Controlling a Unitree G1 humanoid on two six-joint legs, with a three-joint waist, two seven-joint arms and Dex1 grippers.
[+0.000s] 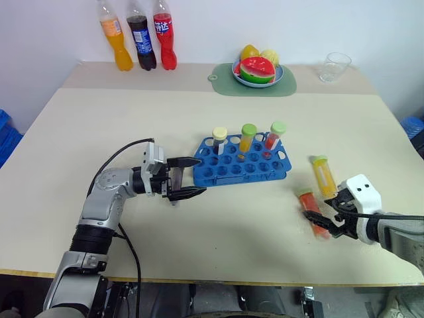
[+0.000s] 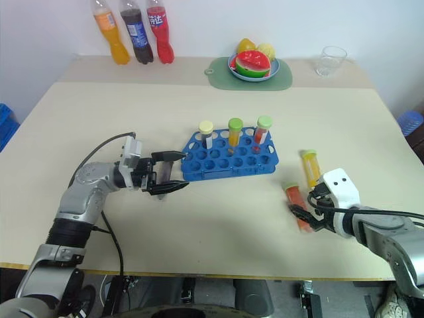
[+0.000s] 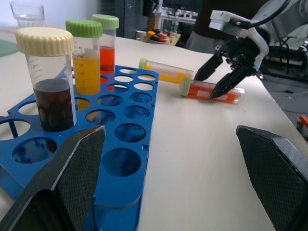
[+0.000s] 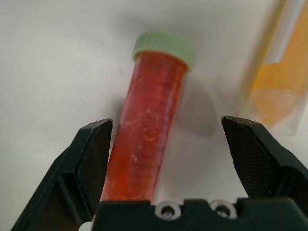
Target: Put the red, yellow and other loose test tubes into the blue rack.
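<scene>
tabletop [image 1: 218,238] holds three loose tubes, three racked; right pincer [image 1: 326,218] gapes around red tube [image 1: 313,211], left pincer [image 1: 187,177] wide, empty.

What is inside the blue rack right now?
The blue rack holds three upright tubes: dark tube, yellow tube, red tube. Their bottoms are hidden in the holes.

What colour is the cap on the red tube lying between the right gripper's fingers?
Pale green. The red tube's cap shows best in the right wrist view.
</scene>
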